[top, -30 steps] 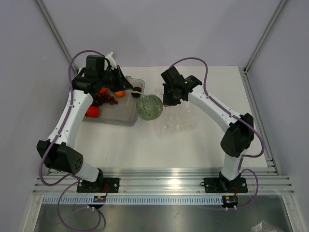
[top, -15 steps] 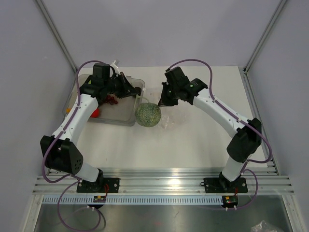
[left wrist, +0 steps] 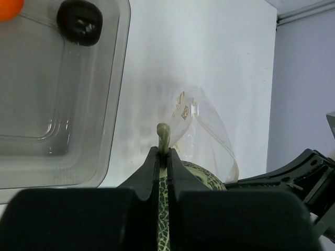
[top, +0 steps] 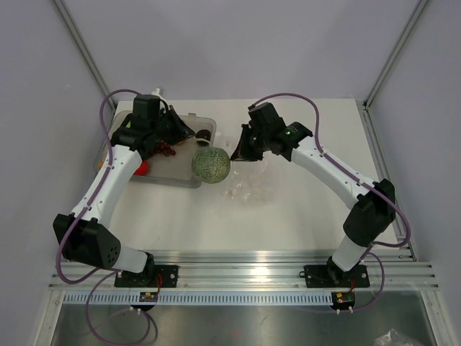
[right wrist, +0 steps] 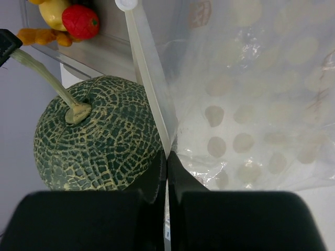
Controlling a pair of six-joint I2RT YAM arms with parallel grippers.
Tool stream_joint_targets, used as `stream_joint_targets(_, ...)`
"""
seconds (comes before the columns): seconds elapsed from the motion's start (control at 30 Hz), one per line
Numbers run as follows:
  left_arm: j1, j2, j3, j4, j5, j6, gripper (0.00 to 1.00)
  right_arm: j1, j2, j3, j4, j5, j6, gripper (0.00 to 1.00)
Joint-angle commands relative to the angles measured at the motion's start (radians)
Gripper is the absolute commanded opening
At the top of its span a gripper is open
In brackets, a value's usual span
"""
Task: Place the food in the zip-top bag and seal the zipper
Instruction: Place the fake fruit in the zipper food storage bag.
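Note:
My left gripper [left wrist: 163, 151] is shut on the pale stem [left wrist: 163, 133] of a green netted toy melon [top: 211, 164], which hangs between the grey tray [top: 176, 173] and the zip-top bag [top: 252, 184]. My right gripper [right wrist: 167, 154] is shut on the bag's whitish zipper strip [right wrist: 149, 89] and holds that mouth edge up right beside the melon [right wrist: 94, 141]. The clear bag [right wrist: 251, 104] hangs crinkled to the right. Other food stays in the tray: a red piece [top: 142, 167], dark grapes [top: 165, 149] and a dark brown ball [left wrist: 79, 21].
The grey translucent tray [left wrist: 52, 104] lies at the back left of the white table, its right wall close to the melon. Red [right wrist: 80, 22] and yellow [right wrist: 55, 11] pieces show at its edge. Grey enclosure walls stand on both sides and behind.
The left arm has carried the melon a little leftwards. The right gripper has shifted left with the bag's mouth edge, so the bag is dragged and bunched nearer the melon.

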Motion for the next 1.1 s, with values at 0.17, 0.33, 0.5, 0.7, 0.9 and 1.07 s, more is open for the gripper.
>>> stream_joint_targets(0.17, -0.021, -0.068, 0.006, 0.040, -0.100, -0.078, 0.00, 0.014, -0.042, -0.046, 0.167, -0.081, 0.125, 0.00)
stream_joint_targets(0.33, -0.044, -0.064, 0.035, 0.036, -0.128, -0.084, 0.00, 0.018, -0.029, -0.058, 0.209, -0.115, 0.148, 0.00)
stream_joint_targets(0.5, -0.077, -0.021, 0.032, 0.017, -0.174, -0.072, 0.00, 0.021, -0.029, -0.035, 0.215, -0.132, 0.150, 0.00)
stream_joint_targets(0.7, -0.116, 0.004, 0.026, 0.025, -0.206, -0.075, 0.00, 0.035, -0.020, -0.026, 0.223, -0.138, 0.158, 0.00)
stream_joint_targets(0.9, -0.126, 0.022, 0.049, 0.002, -0.284, -0.075, 0.00, 0.049, -0.020, -0.015, 0.240, -0.152, 0.173, 0.00)
stream_joint_targets(1.07, -0.126, -0.024, 0.014, 0.030, -0.376, -0.141, 0.00, 0.054, -0.028, -0.023, 0.259, -0.147, 0.191, 0.00)
